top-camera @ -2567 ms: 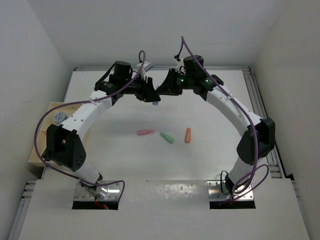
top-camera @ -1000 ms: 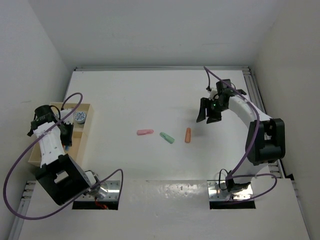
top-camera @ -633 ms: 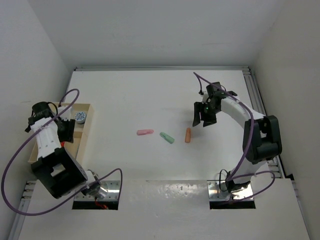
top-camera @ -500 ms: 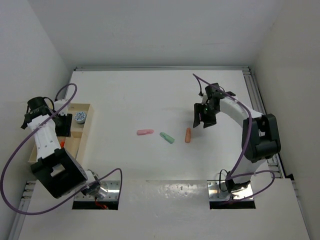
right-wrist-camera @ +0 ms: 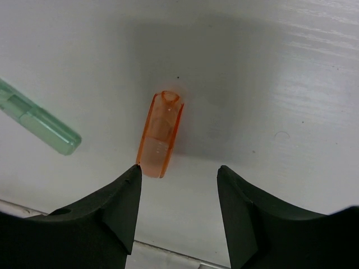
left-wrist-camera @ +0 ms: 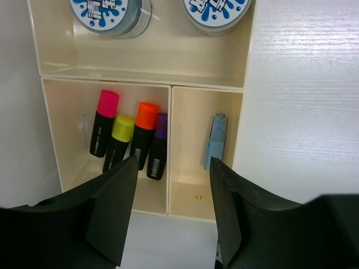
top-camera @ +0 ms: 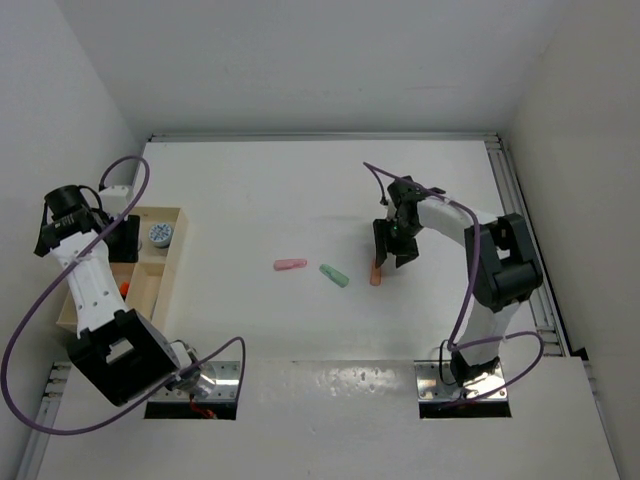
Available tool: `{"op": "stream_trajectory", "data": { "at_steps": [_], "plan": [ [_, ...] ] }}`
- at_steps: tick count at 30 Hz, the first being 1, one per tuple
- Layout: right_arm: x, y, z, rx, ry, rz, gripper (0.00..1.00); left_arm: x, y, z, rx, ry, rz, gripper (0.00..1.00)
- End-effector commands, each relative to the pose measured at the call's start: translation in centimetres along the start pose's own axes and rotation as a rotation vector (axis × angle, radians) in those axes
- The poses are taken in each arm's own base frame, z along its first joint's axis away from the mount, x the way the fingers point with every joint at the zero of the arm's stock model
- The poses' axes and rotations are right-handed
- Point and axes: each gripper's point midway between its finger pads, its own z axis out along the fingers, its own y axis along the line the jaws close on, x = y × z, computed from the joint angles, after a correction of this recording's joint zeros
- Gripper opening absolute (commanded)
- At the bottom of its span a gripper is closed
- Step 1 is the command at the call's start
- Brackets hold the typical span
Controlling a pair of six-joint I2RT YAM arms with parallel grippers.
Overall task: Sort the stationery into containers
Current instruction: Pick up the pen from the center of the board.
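The plastic tray (top-camera: 172, 262) stands at the table's left edge. In the left wrist view its compartments (left-wrist-camera: 171, 140) hold two round tubs with patterned lids (left-wrist-camera: 217, 10), several black highlighters (left-wrist-camera: 147, 137) and a blue stub (left-wrist-camera: 215, 140). My left gripper (top-camera: 118, 240) is open and empty above the tray; it also shows in its wrist view (left-wrist-camera: 173, 179). Pink (top-camera: 290, 265), green (top-camera: 334, 275) and salmon (top-camera: 375, 271) stubs lie mid-table. My right gripper (top-camera: 392, 246) is open just above the salmon stub (right-wrist-camera: 159, 134), its left fingertip (right-wrist-camera: 132, 176) beside the stub's near end. The green stub (right-wrist-camera: 38, 124) lies left.
A white wall runs along the tray's left side (left-wrist-camera: 17, 140). A metal rail (top-camera: 510, 200) borders the table's right edge. The arm bases (top-camera: 195, 380) sit on a raised ledge at the near edge.
My right gripper has moved right and nearer, down to the salmon stub. My left gripper has moved far left, over the tray. The three stubs on the table have not moved.
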Motion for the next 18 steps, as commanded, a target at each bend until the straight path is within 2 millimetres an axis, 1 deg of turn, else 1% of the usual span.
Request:
{"op": "stream_trajectory", "data": {
  "at_steps": [1, 5, 7, 13, 15, 17, 18],
  "plan": [
    [-1.8, 0.7, 0.3, 0.022, -0.04, -0.002, 0.55, -1.1, -0.1, -1.2, -0.019, -0.057, -0.015, 0.6],
    [-1.9, 0.8, 1.4, 0.053, -0.023, -0.032, 0.54, -1.0, -0.3, -1.6, -0.011, -0.058, -0.012, 0.62],
    [-1.9, 0.6, 2.1, 0.072, -0.013, -0.041, 0.54, -1.0, -0.7, -1.8, 0.009, -0.058, -0.001, 0.64],
    [-1.8, 1.2, 3.0, 0.075, -0.001, -0.063, 0.53, -1.3, -1.3, -2.0, 0.038, -0.071, 0.009, 0.65],
    [-1.7, 1.1, 3.2, 0.079, 0.001, -0.06, 0.5, -1.5, -1.4, -2.0, 0.048, -0.08, 0.01, 0.65],
    [-1.5, 0.8, 3.4, 0.094, 0.008, -0.06, 0.43, -1.6, -1.6, -1.9, 0.064, -0.083, 0.015, 0.65],
    [-1.5, 0.7, 3.4, 0.098, 0.007, -0.057, 0.39, -2.0, -2.0, -1.9, 0.092, -0.101, 0.021, 0.65]
  ]
}}
